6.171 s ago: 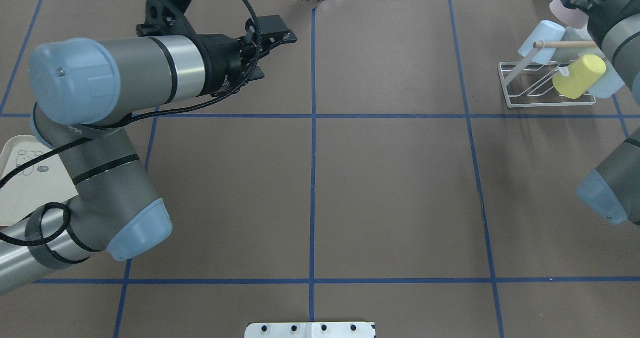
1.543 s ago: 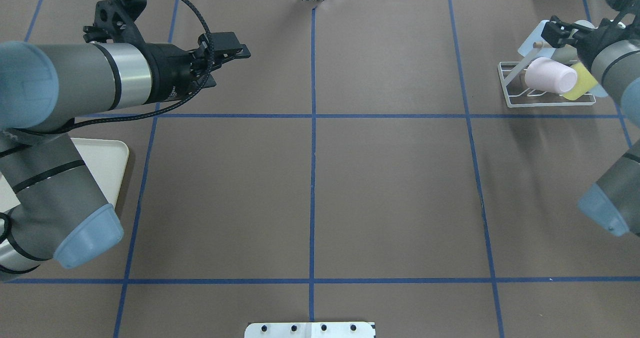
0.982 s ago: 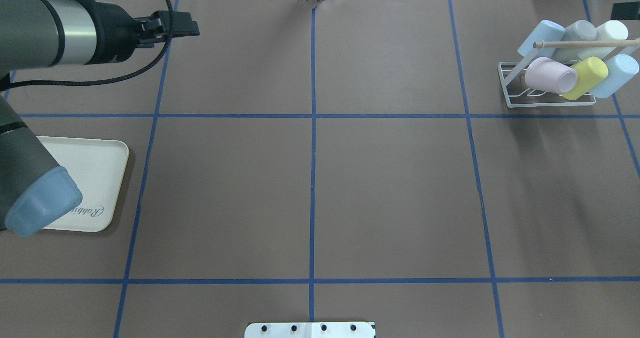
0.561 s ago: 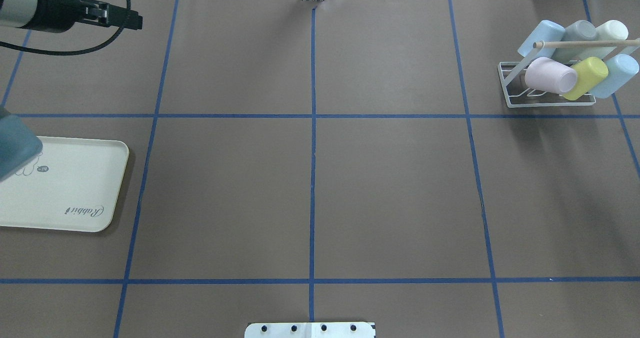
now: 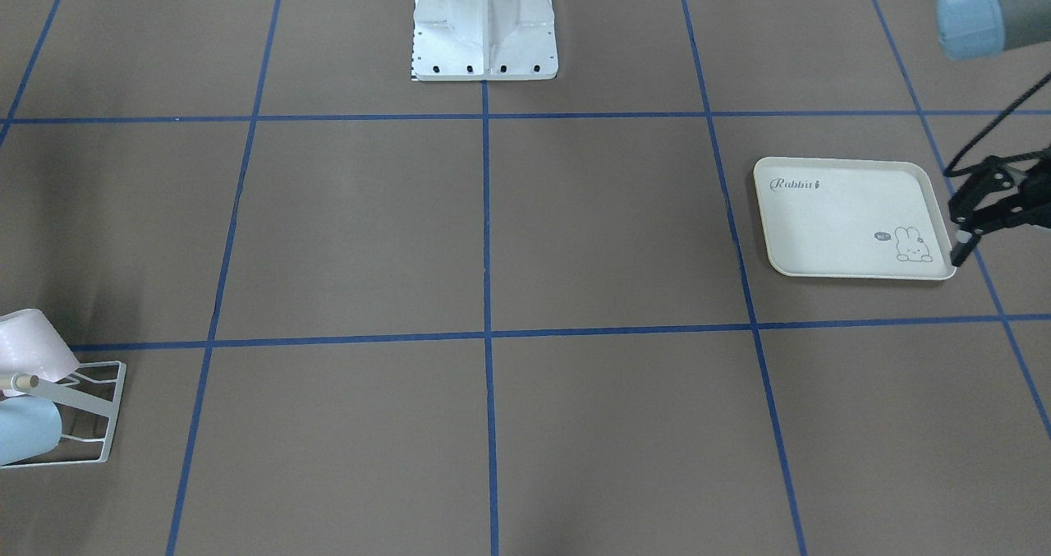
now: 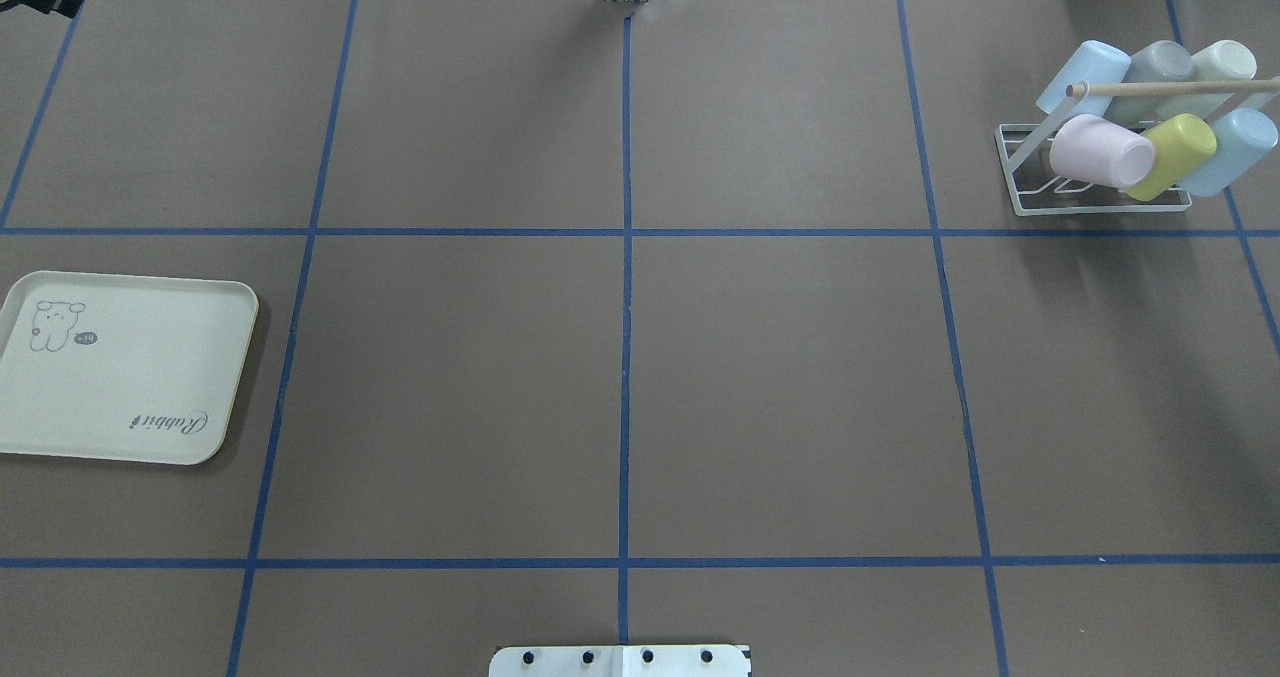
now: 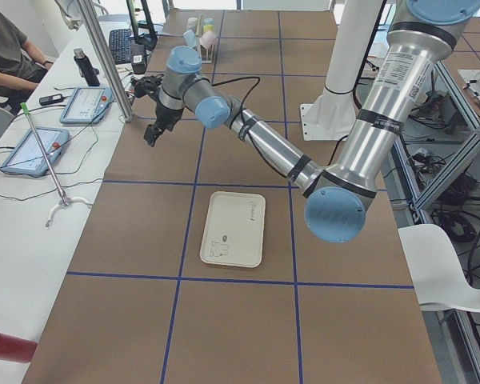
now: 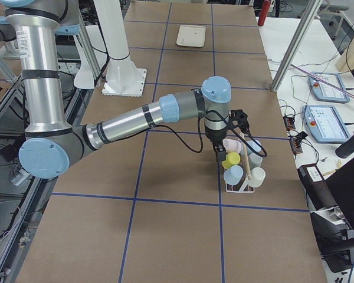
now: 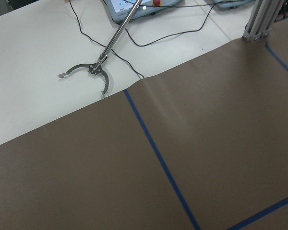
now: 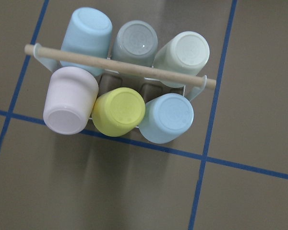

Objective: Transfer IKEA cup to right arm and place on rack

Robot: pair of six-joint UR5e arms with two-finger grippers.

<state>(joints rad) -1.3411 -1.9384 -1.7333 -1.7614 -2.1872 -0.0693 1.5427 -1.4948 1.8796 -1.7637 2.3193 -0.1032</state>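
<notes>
The white wire rack (image 6: 1015, 172) with a wooden dowel (image 10: 120, 67) stands at the far right and holds several cups. A pink cup (image 6: 1100, 152) lies on its front left prong, next to a yellow cup (image 6: 1175, 152). The pink cup also shows in the right wrist view (image 10: 69, 108) and the front-facing view (image 5: 33, 342). The right arm (image 8: 165, 109) hovers above the rack (image 8: 239, 177); its gripper is open. My left gripper (image 5: 959, 232) is open and empty high above the table, well beyond the tray, at the table's far left (image 7: 151, 136).
A cream rabbit-print tray (image 6: 120, 367) lies at the left edge with nothing on it. The robot's base plate (image 6: 620, 660) is at the near edge. A reacher tool (image 9: 93, 69) and tablets lie on the white side table beyond the far edge.
The right gripper set the pink cup on the rack, let go and left the overhead view. The left arm swung back to the left, out of that view, uncovering the tray.
</notes>
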